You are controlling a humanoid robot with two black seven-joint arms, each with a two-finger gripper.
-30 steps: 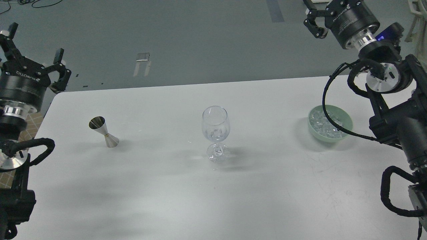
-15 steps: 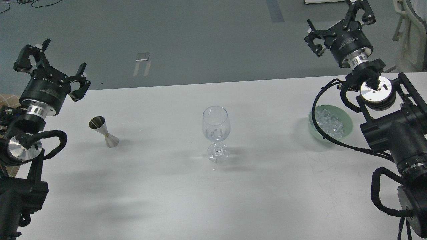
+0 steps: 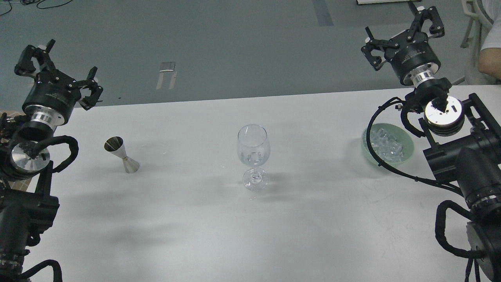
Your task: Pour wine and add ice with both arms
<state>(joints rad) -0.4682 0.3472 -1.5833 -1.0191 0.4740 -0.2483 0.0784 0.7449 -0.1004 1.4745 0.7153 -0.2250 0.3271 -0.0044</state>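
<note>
A clear wine glass stands upright mid-table with an ice cube and a little clear liquid in its bowl. A steel jigger stands left of it, tilted in view. A pale green bowl holds several clear ice cubes at the right. My left gripper is open and empty, raised beyond the table's far left corner, above and left of the jigger. My right gripper is open and empty, raised beyond the far edge, above the bowl. A black cable of the right arm crosses the bowl's left side.
The white table has its far edge running across the view; grey floor lies beyond it. A person's elbow shows at the far right edge. My arm bodies fill both lower sides of the view.
Both arms swung inward and are still moving; the left gripper shifted slightly up and left in the last half second, the right slightly right. Glass, jigger and bowl have not moved.
</note>
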